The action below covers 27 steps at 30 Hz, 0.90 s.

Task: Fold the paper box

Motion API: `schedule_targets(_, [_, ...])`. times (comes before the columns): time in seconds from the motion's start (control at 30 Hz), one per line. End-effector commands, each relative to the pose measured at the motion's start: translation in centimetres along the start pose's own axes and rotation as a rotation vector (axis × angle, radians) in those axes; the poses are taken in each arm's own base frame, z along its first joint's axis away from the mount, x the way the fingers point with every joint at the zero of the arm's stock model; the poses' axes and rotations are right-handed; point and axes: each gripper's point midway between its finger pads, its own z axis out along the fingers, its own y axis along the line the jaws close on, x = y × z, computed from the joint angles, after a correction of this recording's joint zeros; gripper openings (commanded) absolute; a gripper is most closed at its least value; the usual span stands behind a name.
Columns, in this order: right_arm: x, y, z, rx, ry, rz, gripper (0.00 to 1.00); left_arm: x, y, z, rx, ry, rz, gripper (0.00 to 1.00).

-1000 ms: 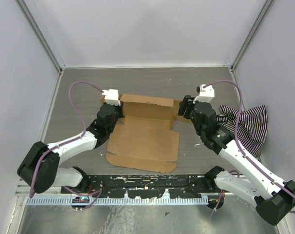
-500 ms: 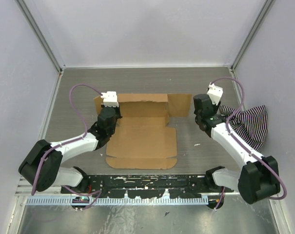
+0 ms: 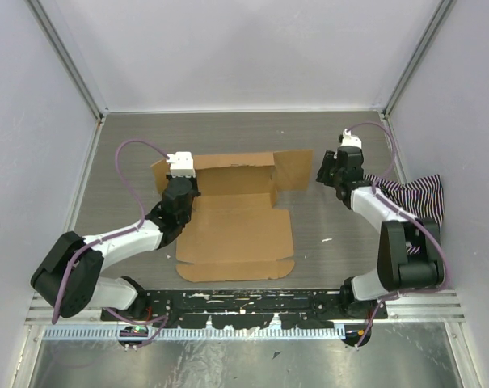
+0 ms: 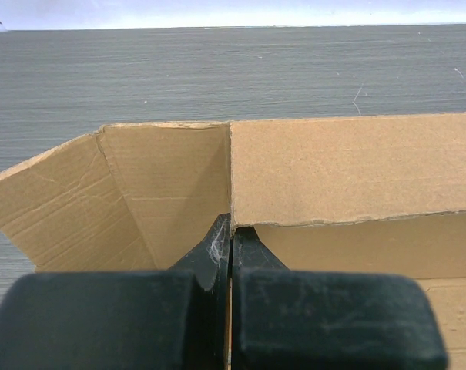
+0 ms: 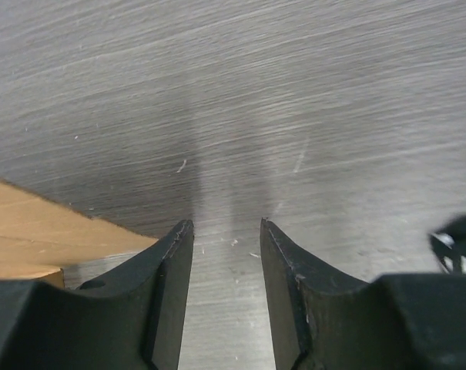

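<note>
The paper box (image 3: 236, 234) is a brown die-cut cardboard sheet lying mid-table, with its back wall raised and side flaps spread outward. My left gripper (image 3: 183, 182) is at the box's back left corner. In the left wrist view my left gripper (image 4: 231, 231) is shut on the thin edge of a standing wall of the paper box (image 4: 340, 166). My right gripper (image 3: 319, 170) hovers just right of the box's right flap (image 3: 297, 170). In the right wrist view my right gripper (image 5: 226, 223) is open with only bare table between its fingers. A corner of the paper box (image 5: 40, 231) lies to its left.
A black-and-white striped cloth (image 3: 410, 198) lies crumpled by the right wall, and its edge (image 5: 456, 243) shows in the right wrist view. Pale walls enclose the grey table (image 3: 228, 133) on three sides. A black rail (image 3: 244, 303) runs along the near edge.
My right gripper has let go of the right flap and drawn back to the right, its jaws narrowing. The flap has swung outward. The left gripper keeps its hold.
</note>
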Motion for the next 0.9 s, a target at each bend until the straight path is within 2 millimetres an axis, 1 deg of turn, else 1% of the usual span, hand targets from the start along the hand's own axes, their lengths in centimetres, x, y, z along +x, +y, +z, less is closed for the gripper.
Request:
schedule_targets(0.0, [-4.2,4.4,1.7,-0.257,-0.112,-0.030,0.44,-0.6,0.4,-0.2,-0.030,-0.007,0.004,0.00])
schedule_targets(0.07, [-4.1,5.3,1.8,-0.308,-0.109,-0.044,0.43,-0.7,0.4,-0.2,-0.032,-0.003,0.010,0.00])
schedule_targets(0.27, [-3.7,6.7,0.7,-0.405,-0.101,-0.101,0.42,-1.0,0.3,-0.2,-0.040,-0.001,0.022,0.00])
schedule_targets(0.37, [-3.5,8.1,-0.4,-0.503,-0.081,-0.128,0.42,-0.9,0.1,-0.1,-0.037,0.003,0.033,0.00])
schedule_targets(0.43, [-3.0,9.4,-1.7,-0.595,-0.054,-0.150,0.43,-0.9,0.0,-0.1,-0.036,0.004,0.037,0.00])
schedule_targets(0.6, [-1.6,10.3,-4.7,-0.692,-0.036,-0.166,0.44,-0.6,-0.3,-0.1,-0.030,0.013,0.045,0.00])
schedule_targets(0.7, [-0.9,11.0,-5.6,-0.755,-0.022,-0.172,0.44,-0.3,-0.6,0.0,-0.020,0.017,0.041,0.00])
schedule_targets(0.87, [-0.5,12.6,-5.8,-0.839,0.004,-0.206,0.44,-0.2,-0.9,-0.1,-0.006,0.016,0.034,0.00])
